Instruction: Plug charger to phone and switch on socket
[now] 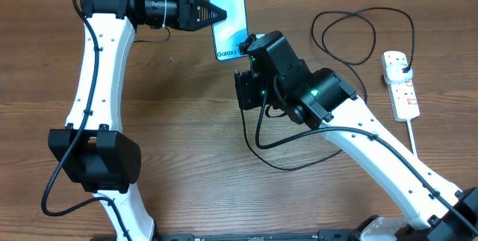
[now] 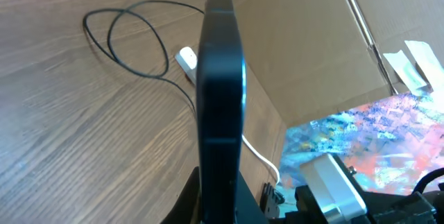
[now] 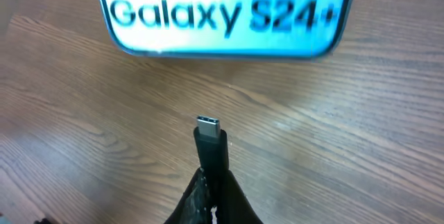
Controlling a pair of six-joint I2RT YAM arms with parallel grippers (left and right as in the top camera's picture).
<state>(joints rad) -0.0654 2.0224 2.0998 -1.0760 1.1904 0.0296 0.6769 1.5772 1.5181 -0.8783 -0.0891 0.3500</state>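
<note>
The phone (image 1: 226, 6) has a light blue screen. My left gripper (image 1: 218, 13) is shut on its left edge. In the left wrist view the phone (image 2: 220, 92) shows edge-on, rising from between my left gripper's (image 2: 222, 200) jaws. My right gripper (image 1: 243, 47) hangs over the phone's lower right corner, shut on the charger's connector. The connector tip (image 3: 208, 125) sticks out of my right gripper (image 3: 212, 182), a short gap below the phone's bottom edge (image 3: 222, 16) with "Galaxy S24+" on it. The black charger cable (image 1: 358, 17) loops to a plug (image 1: 403, 66) in the white socket (image 1: 402, 88) at right.
The socket's thick white cord (image 1: 412, 136) runs toward the front right. Slack charger cable (image 1: 261, 140) hangs under the right arm. Past the table's far edge, the left wrist view shows brown cardboard (image 2: 312, 44) and a colourful sheet (image 2: 374, 134).
</note>
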